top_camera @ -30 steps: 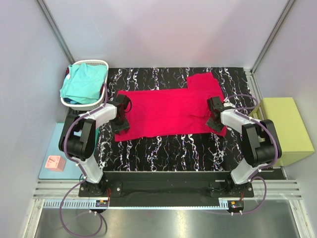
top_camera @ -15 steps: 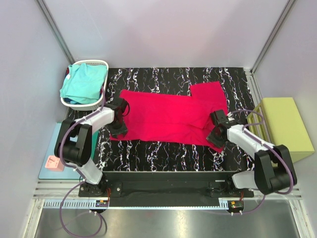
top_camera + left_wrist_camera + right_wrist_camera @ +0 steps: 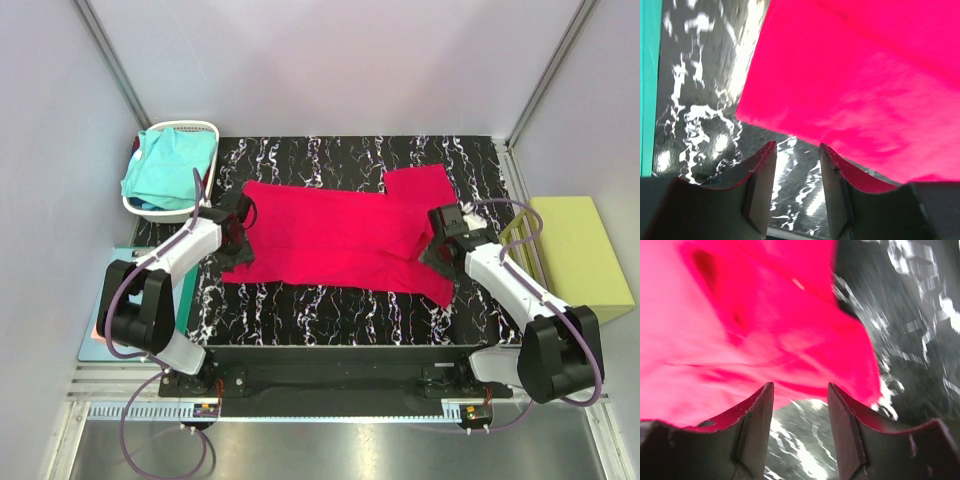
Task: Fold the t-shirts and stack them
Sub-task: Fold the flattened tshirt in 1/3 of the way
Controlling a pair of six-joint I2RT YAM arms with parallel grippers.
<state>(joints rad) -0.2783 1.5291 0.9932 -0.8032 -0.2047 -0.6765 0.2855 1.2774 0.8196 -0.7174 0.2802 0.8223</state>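
The crimson-red t-shirt (image 3: pixel 340 238) lies spread flat across the black marbled table (image 3: pixel 340 310), one sleeve at the far right. Its pink-red cloth fills the left wrist view (image 3: pixel 855 75) and the right wrist view (image 3: pixel 740 325). My left gripper (image 3: pixel 236 255) hovers at the shirt's near-left corner, and my left gripper (image 3: pixel 797 150) is open with bare table between its fingers. My right gripper (image 3: pixel 438 256) is over the near-right hem, and my right gripper (image 3: pixel 800 390) is open too, holding nothing. The turquoise t-shirt (image 3: pixel 168 168) is bunched in a basket.
The white basket (image 3: pixel 205 128) stands off the table's far-left corner. A yellow-green block (image 3: pixel 578 258) sits to the right of the table. A light-blue mat (image 3: pixel 95 348) lies at the near left, and its teal edge (image 3: pixel 649 85) shows in the left wrist view.
The red shirt was drawn toward the near edge and now lies flatter. Both grippers have released its hem and pulled back; the right jaws have widened.
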